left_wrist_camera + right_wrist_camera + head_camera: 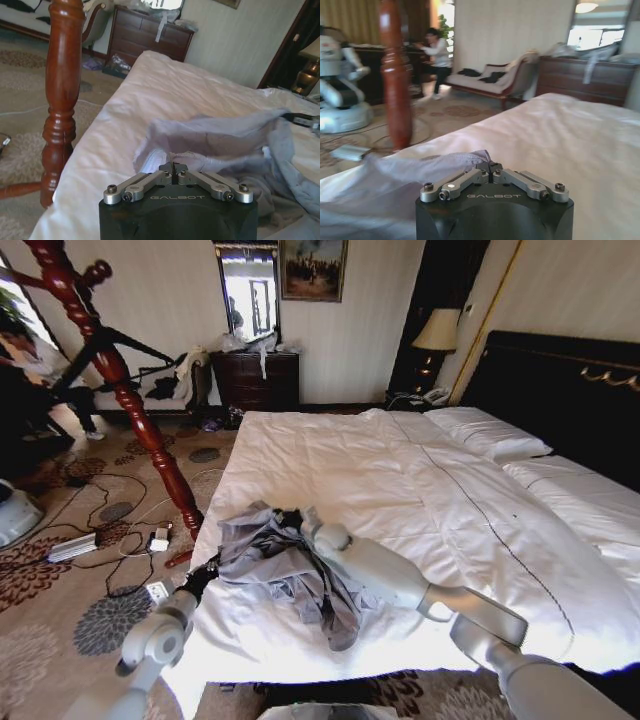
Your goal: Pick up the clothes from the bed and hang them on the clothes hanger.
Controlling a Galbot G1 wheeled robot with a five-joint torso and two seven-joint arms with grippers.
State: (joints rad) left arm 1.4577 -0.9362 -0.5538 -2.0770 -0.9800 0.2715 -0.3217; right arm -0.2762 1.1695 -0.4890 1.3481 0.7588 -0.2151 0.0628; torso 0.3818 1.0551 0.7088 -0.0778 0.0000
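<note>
The blue-grey clothes [275, 562] lie crumpled on the near left corner of the bed [400, 480]. My left gripper [207, 572] is at the garment's left edge over the bed's side, and in the left wrist view this gripper [172, 168] is shut on a fold of the clothes [215, 137]. My right gripper [291, 519] holds the garment's far edge up above the bed, and in the right wrist view it [490, 168] is shut on a bit of the clothes [415, 167]. The thin black clothes hanger [112, 348] hangs on a red wooden coat stand to the left.
The red wooden coat stand [135, 405] rises from the carpet close to the bed's left edge. Cables and power strips [150, 540] lie on the floor at its foot. A dark dresser [258, 380] and a sofa stand by the far wall. Another robot [340, 80] stands beyond the stand.
</note>
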